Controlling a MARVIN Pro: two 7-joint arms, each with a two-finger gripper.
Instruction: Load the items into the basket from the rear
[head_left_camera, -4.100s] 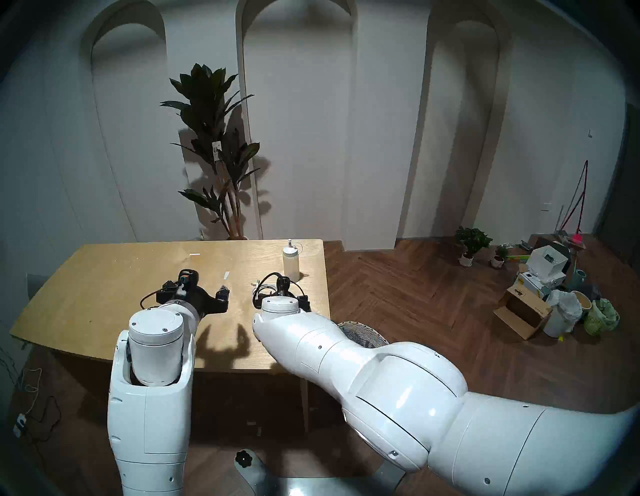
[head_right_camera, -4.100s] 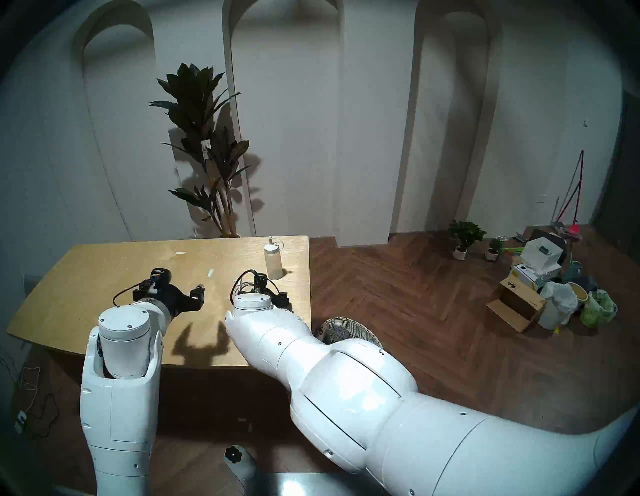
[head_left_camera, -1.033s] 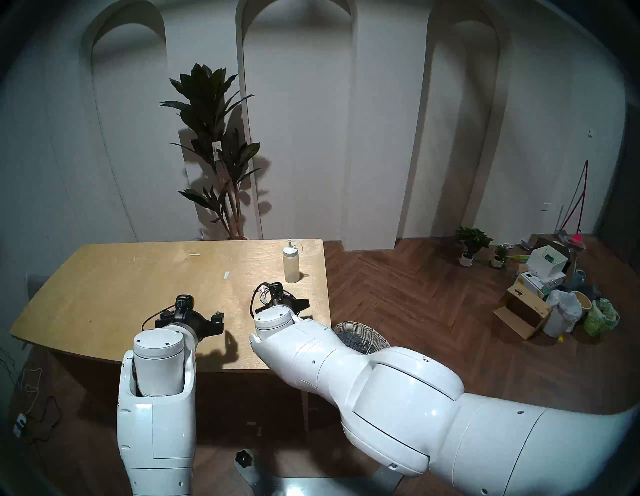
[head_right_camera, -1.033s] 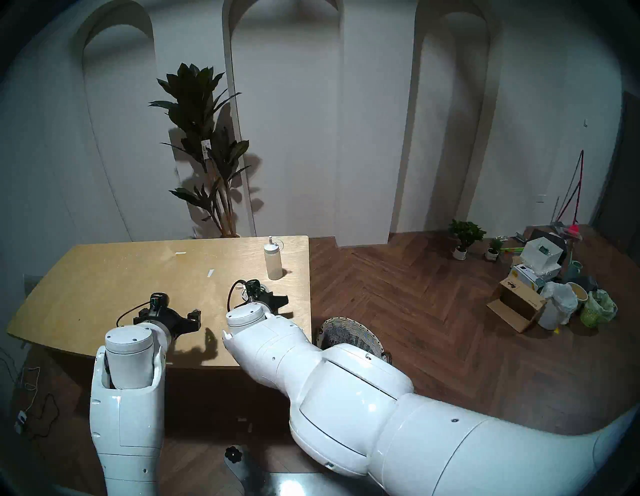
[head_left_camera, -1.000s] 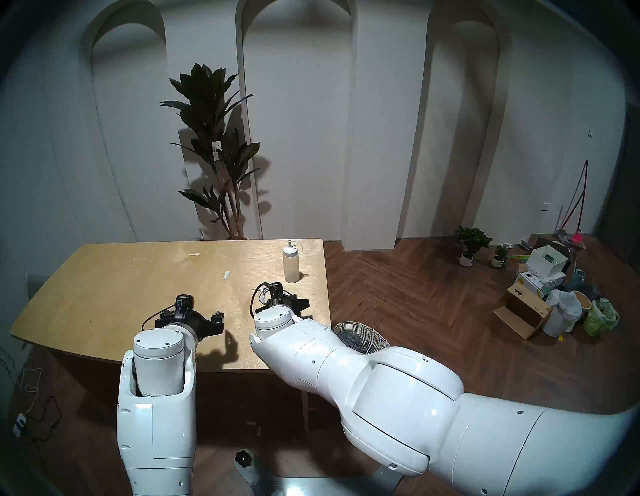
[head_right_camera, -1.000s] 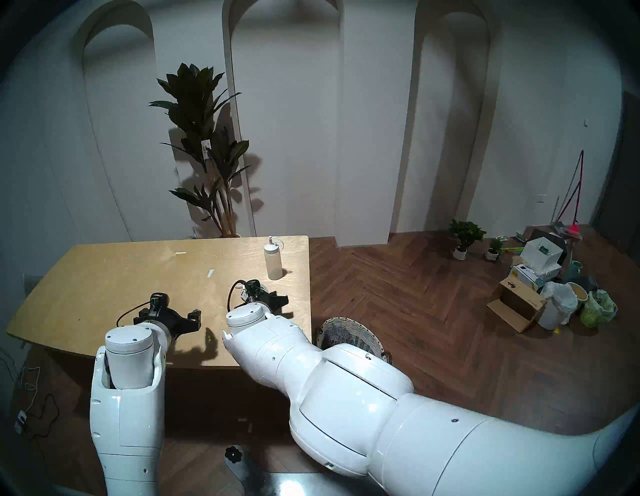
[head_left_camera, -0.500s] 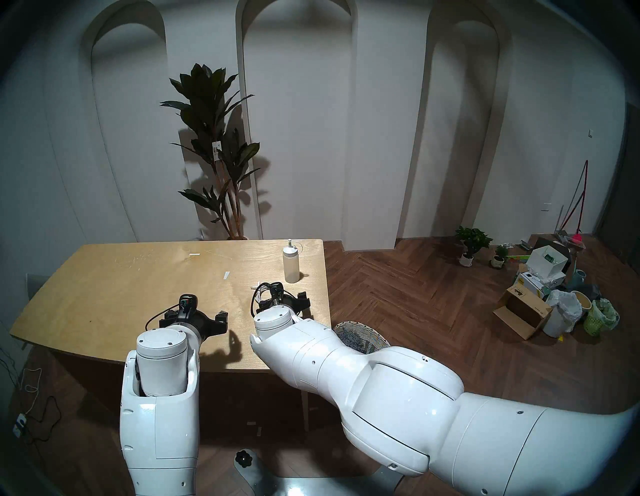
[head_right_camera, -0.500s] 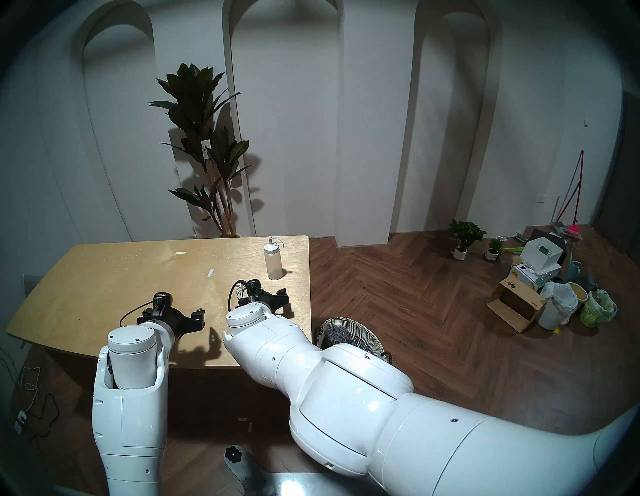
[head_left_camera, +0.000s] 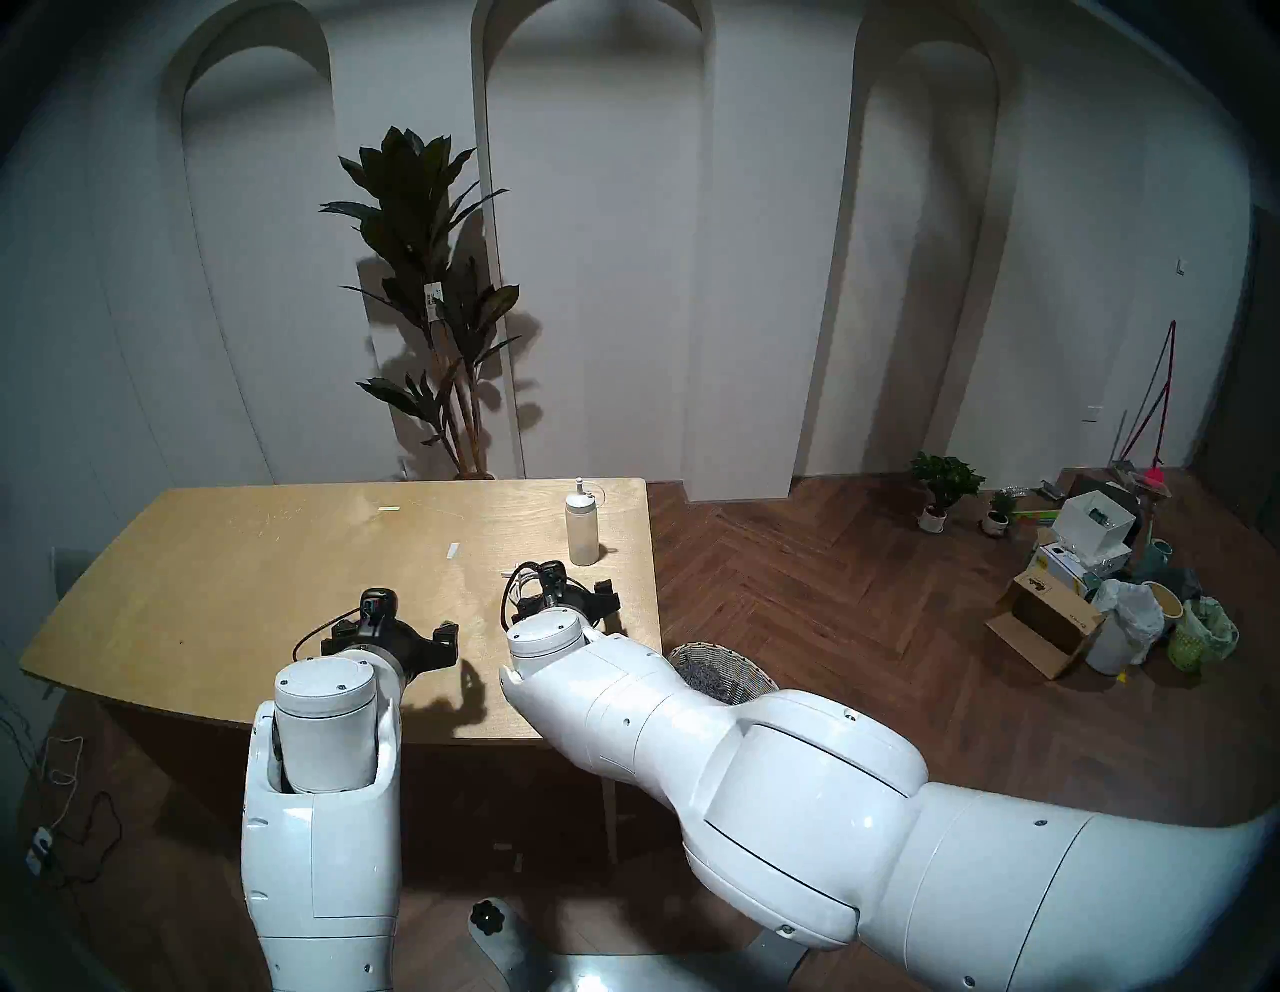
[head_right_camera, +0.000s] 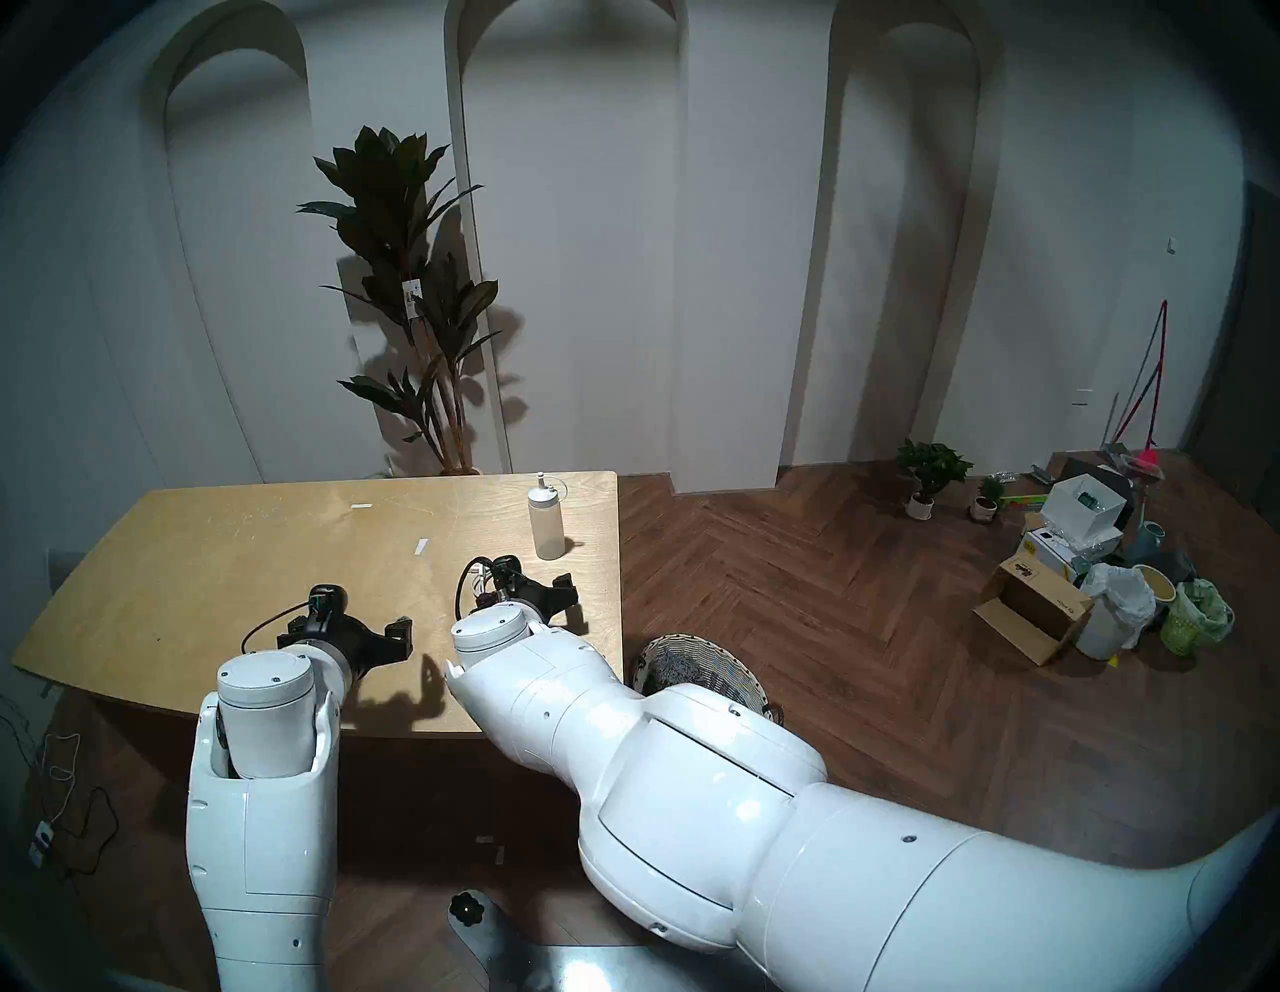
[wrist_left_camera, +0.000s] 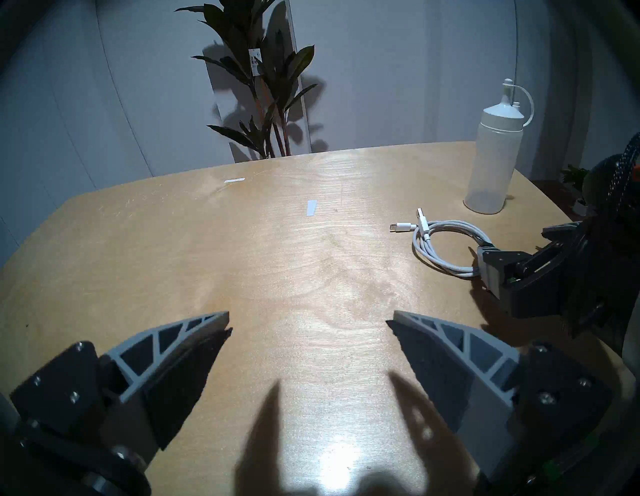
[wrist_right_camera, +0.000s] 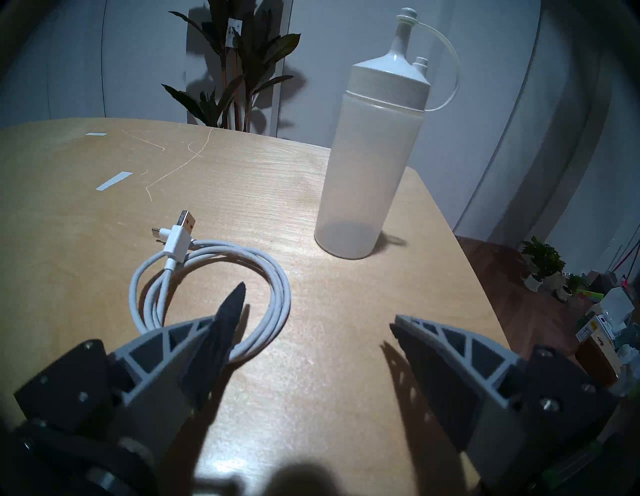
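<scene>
Head view: your right gripper (head_left_camera: 564, 594) hangs over the table (head_left_camera: 228, 554), the bottle (head_left_camera: 582, 526) at its 12 o'clock, the basket (head_left_camera: 744, 675) on the floor at 5.

Left wrist: left gripper (wrist_left_camera: 308, 320) gapes empty; the cable (wrist_left_camera: 446, 247) lies at 2 o'clock.

Right wrist: jaws spread, holding nothing, one fingertip (wrist_right_camera: 230, 308) overlapping the cable. I judge the pick is pending; centre on the coil, then close. The bottle stands near.
</scene>
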